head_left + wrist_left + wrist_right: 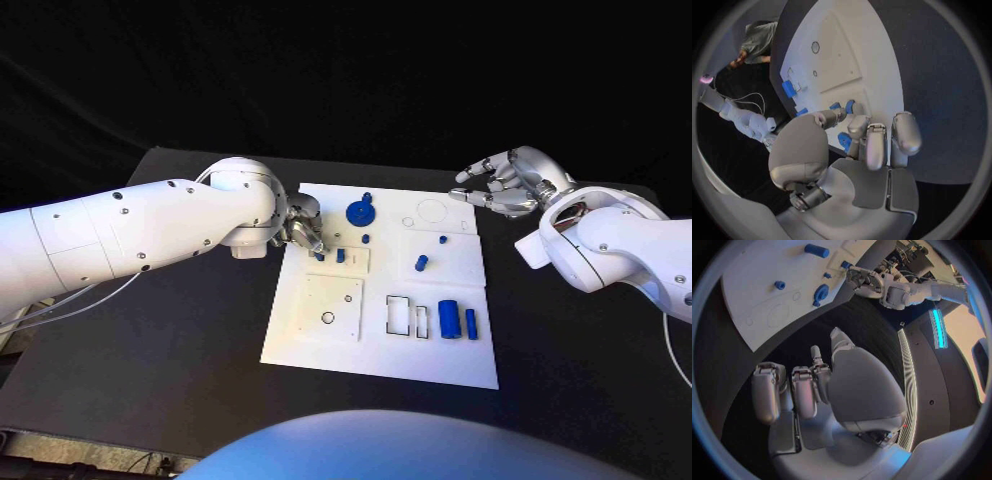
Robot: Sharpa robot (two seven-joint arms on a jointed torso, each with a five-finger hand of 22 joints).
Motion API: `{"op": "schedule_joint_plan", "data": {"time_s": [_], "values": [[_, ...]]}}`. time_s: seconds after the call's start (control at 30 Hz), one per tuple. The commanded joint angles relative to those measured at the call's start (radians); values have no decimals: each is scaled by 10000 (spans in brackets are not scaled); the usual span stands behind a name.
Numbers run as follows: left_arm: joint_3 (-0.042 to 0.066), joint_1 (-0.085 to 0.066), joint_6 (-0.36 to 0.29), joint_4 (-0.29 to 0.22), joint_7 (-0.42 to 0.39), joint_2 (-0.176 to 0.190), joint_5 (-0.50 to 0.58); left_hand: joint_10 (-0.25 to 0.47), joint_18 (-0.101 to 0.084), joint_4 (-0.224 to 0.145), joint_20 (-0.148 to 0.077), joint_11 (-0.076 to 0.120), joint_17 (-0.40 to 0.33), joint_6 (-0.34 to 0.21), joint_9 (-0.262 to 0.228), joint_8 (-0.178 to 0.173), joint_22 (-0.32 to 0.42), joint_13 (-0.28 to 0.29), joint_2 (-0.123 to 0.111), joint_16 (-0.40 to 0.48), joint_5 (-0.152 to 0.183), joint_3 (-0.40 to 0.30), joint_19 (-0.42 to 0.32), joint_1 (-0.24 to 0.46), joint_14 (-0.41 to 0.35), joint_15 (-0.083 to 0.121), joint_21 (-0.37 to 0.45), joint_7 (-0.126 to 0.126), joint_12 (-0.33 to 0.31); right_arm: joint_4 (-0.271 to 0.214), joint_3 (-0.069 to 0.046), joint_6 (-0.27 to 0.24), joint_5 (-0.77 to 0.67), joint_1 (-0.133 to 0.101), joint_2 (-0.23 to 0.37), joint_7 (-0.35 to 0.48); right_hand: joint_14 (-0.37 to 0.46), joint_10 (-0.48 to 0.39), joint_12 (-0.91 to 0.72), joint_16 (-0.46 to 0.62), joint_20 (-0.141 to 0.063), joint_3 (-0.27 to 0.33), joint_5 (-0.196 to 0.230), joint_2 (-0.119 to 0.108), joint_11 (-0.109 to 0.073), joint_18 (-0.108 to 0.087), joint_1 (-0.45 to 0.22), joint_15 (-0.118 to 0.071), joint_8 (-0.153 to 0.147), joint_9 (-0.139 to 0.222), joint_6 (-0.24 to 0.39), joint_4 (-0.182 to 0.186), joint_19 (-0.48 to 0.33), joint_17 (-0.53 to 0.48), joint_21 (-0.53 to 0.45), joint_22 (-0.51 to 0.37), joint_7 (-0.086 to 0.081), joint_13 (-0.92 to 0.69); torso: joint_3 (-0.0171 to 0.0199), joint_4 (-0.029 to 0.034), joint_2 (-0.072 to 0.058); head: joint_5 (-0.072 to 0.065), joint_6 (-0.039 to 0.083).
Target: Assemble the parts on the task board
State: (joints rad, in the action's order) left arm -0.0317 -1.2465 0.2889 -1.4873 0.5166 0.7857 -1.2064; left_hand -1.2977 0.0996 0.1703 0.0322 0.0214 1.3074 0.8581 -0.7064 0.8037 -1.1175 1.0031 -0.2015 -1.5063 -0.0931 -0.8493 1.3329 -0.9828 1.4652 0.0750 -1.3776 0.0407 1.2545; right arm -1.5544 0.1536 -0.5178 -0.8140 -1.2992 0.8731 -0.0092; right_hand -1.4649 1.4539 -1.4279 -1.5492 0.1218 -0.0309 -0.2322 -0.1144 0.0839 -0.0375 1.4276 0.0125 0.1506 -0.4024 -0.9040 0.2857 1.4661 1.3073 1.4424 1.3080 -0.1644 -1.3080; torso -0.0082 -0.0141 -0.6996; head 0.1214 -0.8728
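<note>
The white task board (382,300) lies in the middle of the black table. My left hand (303,228) hovers over the board's far left part, its fingertips (857,125) on one small blue peg, just left of another. Its fingers are bent with a gap to the thumb, and the first peg sits between them. A blue gear-like disc (361,211) lies just right of that hand. My right hand (505,185) hangs above the table off the board's far right corner, fingers loosely curled and empty. A blue cylinder (449,319) and a thin blue bar (470,323) lie at the board's right side.
More small blue parts (421,263) (443,238) (366,238) lie mid-board. Outlined slots (397,314) and a square plate with a round hole (329,317) mark the board's near half. Bare black table surrounds the board; its edges drop into darkness.
</note>
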Motion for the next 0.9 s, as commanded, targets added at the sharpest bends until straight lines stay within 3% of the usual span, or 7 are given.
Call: {"op": "schedule_joint_plan", "data": {"time_s": [0.03, 0.57, 0.9], "values": [[-4, 13, 161, -8, -67, -36, 117, -42, -87, 74, -15, 52, 1466, 92, 19, -46, -22, 16, -21, -52, 63, 86, 63, 138, 745, 72, -48, 20, 39, -9, -1, 122, -105, 5, 2, 27, -874, 0, 62, 66, -104, -30, -30, -10, -88, 1, -72, -84, 13, 10, 12, 5, 139, 1837, -42, 1765, 52, -1072, 1, 2, -2, -9, 2], [-3, 12, 187, 75, -63, -30, 115, -54, -91, 257, -16, 53, 1465, 144, 48, -55, -40, 41, -60, -51, 67, 307, 74, 310, 745, 73, -52, 16, 57, -15, -1, 110, -105, 4, 12, 30, -875, 1, 62, 64, -104, -33, -28, -11, -89, 2, -73, -84, 15, 12, 14, 3, 142, 1842, -39, 1768, 52, -1072, -5, -1, -1, -16, 2], [0, 11, 127, 143, -70, -19, 109, -45, -91, 757, -5, 36, 1470, 208, 109, -86, -41, 35, -107, -52, 60, 1098, 76, 619, 746, 60, -41, 33, 58, -17, -1, 103, -105, 4, 21, 34, -874, -4, 68, 65, -104, -33, -24, -13, -88, -1, -81, -84, 17, 14, 16, 6, 137, 1840, -47, 1763, 52, -1065, -3, 6, 0, -27, 2]]}}
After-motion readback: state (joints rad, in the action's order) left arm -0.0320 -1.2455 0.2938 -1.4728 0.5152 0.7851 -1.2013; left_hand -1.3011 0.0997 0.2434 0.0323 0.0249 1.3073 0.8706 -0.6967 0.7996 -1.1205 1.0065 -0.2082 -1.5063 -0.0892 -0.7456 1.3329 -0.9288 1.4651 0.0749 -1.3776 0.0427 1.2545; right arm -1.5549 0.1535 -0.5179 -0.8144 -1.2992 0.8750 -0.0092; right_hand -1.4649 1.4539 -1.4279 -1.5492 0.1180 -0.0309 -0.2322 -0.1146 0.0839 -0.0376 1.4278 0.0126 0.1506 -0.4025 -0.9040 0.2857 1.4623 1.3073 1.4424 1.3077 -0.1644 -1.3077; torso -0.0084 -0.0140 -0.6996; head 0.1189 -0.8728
